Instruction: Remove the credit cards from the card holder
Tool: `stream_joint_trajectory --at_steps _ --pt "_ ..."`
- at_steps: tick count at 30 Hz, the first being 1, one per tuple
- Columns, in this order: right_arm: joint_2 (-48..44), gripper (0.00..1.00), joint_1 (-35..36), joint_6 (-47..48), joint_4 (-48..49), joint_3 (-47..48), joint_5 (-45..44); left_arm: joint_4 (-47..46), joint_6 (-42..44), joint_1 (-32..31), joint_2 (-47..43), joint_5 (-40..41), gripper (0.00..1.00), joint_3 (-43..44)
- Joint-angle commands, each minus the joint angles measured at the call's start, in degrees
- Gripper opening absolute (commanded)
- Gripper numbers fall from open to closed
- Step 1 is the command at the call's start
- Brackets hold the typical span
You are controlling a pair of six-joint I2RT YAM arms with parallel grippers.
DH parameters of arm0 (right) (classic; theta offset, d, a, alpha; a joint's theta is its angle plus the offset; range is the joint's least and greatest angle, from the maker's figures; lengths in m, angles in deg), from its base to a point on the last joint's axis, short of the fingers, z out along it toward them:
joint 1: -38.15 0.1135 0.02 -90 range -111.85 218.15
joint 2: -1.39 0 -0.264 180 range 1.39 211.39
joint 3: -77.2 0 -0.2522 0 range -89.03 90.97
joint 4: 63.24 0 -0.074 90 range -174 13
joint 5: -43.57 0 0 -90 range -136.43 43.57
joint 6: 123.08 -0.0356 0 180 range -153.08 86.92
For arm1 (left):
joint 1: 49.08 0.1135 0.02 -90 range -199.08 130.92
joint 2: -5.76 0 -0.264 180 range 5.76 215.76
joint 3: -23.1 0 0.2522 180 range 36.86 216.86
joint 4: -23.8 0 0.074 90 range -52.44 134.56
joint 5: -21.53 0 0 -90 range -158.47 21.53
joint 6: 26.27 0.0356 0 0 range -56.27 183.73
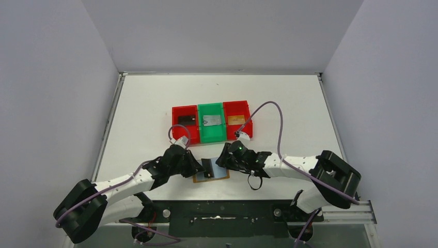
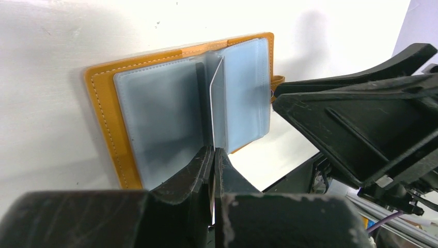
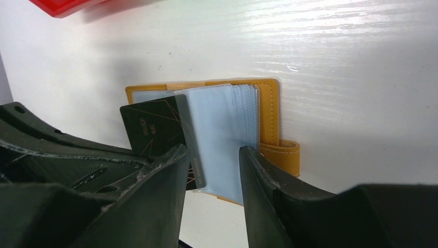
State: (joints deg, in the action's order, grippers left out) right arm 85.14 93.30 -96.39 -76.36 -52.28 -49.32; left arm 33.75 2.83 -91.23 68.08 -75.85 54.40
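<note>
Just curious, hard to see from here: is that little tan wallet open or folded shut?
Open. The card holder lies spread flat, pale blue sleeves facing up, snap tab loose at the side.

Plain pale grey walls (image 1: 51,103) enclose a white table (image 1: 289,103) (evenly lit, faint wood grain).

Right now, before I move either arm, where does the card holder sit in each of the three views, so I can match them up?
Top external: the card holder lies open, low in the centre, between the two arm tips.
Left wrist: upper centre-left, lying open on the table.
Right wrist: centre, just beyond the fingers.
Shared landmark: its pale blue sleeves.
</note>
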Motion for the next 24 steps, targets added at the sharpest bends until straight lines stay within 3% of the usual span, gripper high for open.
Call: stream_joint_trajectory --at_steps 1,11,16,24 --pt "-4.1 0.45 0.2 2.7 5.9 -1.2 -0.2 3.1 3.1 0.5 -1.2 1.4 0.00 3.3" --pt "-4.7 0.53 0.3 3.7 9.3 -1.3 2.0 15.5 6.8 0.7 -1.7 5.2 0.00 9.4" --pt "-2.1 0.50 0.5 5.4 14.9 -0.8 7.7 16.0 7.1 0.8 -1.8 4.4 0.00 9.4" --pt "6.2 0.47 0.8 4.2 10.5 3.7 10.0 18.5 6.7 1.3 -7.8 5.8 0.00 9.9"
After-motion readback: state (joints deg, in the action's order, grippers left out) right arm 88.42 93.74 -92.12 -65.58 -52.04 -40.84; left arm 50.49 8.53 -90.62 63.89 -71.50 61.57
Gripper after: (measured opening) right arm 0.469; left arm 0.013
